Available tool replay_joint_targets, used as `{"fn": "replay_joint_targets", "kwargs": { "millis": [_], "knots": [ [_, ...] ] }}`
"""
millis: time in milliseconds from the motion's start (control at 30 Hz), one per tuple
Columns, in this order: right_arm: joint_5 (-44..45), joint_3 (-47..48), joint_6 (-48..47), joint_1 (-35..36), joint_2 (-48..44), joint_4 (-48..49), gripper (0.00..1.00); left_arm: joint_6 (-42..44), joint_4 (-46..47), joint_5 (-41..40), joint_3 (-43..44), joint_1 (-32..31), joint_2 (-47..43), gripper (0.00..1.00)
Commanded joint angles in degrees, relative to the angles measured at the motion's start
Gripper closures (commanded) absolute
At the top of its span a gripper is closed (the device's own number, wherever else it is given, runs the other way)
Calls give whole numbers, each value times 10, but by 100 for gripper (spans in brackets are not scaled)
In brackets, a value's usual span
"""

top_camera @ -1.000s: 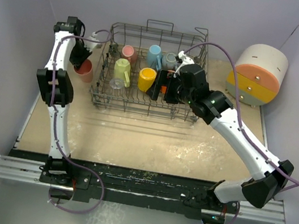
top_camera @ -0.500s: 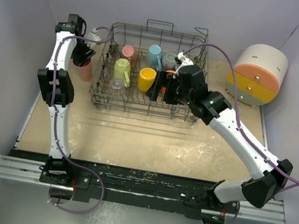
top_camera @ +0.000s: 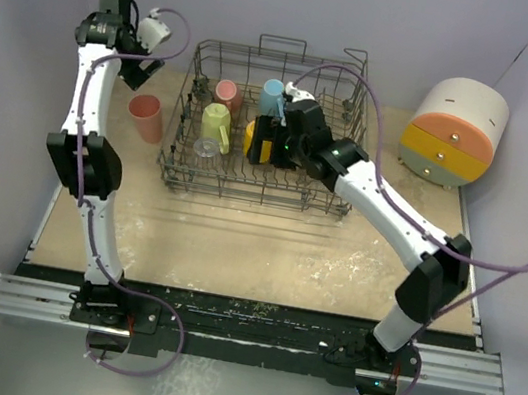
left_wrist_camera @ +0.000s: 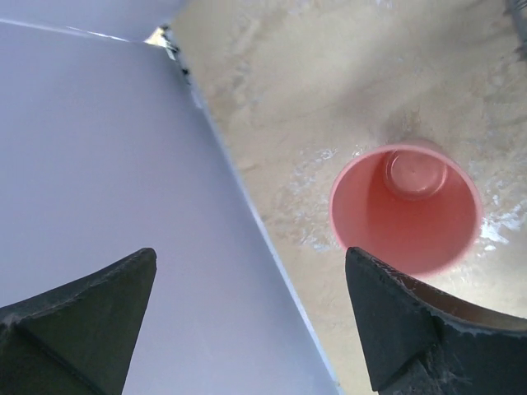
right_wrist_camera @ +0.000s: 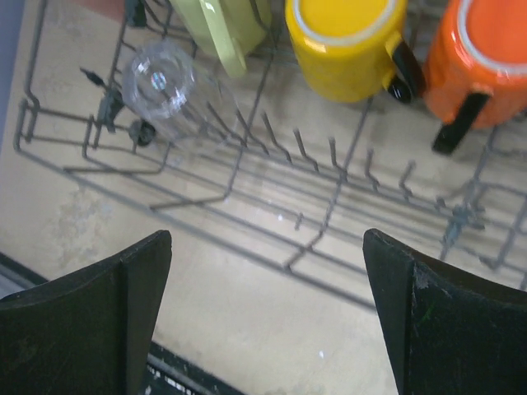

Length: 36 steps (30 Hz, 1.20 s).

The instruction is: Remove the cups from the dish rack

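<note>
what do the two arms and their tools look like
The left arm and right arm both have slim white links with black joints, and purple cables loop along them. The left tool and right tool each have two dark, matte, wedge-shaped fingers.

I work in a test booth, a robotics lab set-up rather than a real kitchen. Plain lavender walls close in behind and on both sides of the dish rack, which sits on a bare beige counter. In front of the rack, at the counter's near edge, a metal rail carries my two arms, with purple cables looping off them.
</note>
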Motion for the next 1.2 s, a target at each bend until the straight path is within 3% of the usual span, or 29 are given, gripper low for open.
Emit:
{"fn": "replay_joint_targets", "kwargs": {
  "millis": [0, 100, 267, 467, 1000, 1167],
  "knots": [
    [24, 126, -48, 16, 83, 0, 0, -21, -45, 58, 4, 0, -121, 1],
    [29, 217, -58, 32, 175, -19, 0, -42, -108, 151, -62, 1, -189, 1],
    [33, 334, -66, 55, 273, -29, 0, -74, -99, 273, -298, 1, -356, 1],
    [48, 397, -76, 74, 342, -24, 0, -108, -104, 324, -424, 3, -458, 1],
    [89, 505, -105, 85, 474, -33, 1, -115, -131, 328, -444, 3, -481, 1],
    [91, 499, -104, 89, 467, -26, 12, -124, -118, 327, -448, 3, -488, 1]
  ]
}}
